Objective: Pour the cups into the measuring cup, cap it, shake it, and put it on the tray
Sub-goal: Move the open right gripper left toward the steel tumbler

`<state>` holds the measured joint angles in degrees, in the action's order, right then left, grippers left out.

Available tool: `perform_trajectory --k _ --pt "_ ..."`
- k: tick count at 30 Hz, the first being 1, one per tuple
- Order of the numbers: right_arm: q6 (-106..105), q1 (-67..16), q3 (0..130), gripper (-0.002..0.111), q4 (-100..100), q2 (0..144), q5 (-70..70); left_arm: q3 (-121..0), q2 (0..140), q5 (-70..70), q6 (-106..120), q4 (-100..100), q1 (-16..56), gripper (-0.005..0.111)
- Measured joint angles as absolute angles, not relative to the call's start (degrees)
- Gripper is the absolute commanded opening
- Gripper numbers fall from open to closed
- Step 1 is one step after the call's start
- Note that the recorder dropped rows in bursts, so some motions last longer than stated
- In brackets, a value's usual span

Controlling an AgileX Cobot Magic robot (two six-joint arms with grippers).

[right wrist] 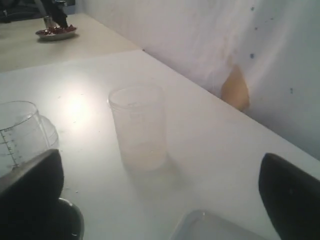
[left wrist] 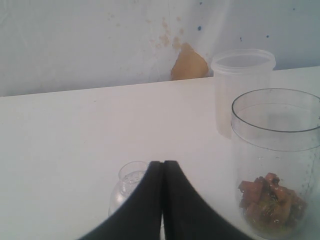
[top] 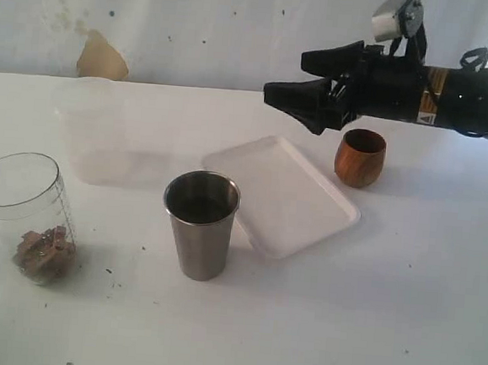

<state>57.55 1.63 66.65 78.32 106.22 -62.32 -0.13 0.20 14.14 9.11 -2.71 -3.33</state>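
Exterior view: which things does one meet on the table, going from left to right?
measuring cup → tub → steel tumbler → tray → wooden cup

Steel tumbler just beside tray, bare table between tumbler and measuring cup

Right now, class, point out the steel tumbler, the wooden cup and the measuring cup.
steel tumbler (top: 199, 234): exterior view, on its outer side wall.
wooden cup (top: 359, 162): exterior view, on its rounded belly.
measuring cup (top: 22, 209): exterior view, on its clear side wall.
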Motion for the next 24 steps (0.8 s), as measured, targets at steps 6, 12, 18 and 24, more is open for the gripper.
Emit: perform_trajectory --k 6,12,18,24 --pt "59.45 0.64 66.65 0.105 81.5 106.22 -62.92 -0.13 0.2 14.14 9.11 -2.71 -3.33 0.0" --pt "60.07 0.31 66.65 0.105 90.58 106.25 -66.81 -0.13 0.2 14.14 9.11 -2.71 -3.33 0.0" --pt "60.34 -0.05 65.91 0.105 91.15 108.31 -69.23 -0.13 0.2 14.14 9.11 -2.71 -3.33 0.0" --pt "56.49 -0.33 60.51 0.105 90.58 110.58 -69.23 -0.13 0.2 14.14 9.11 -2.71 -3.33 0.0"
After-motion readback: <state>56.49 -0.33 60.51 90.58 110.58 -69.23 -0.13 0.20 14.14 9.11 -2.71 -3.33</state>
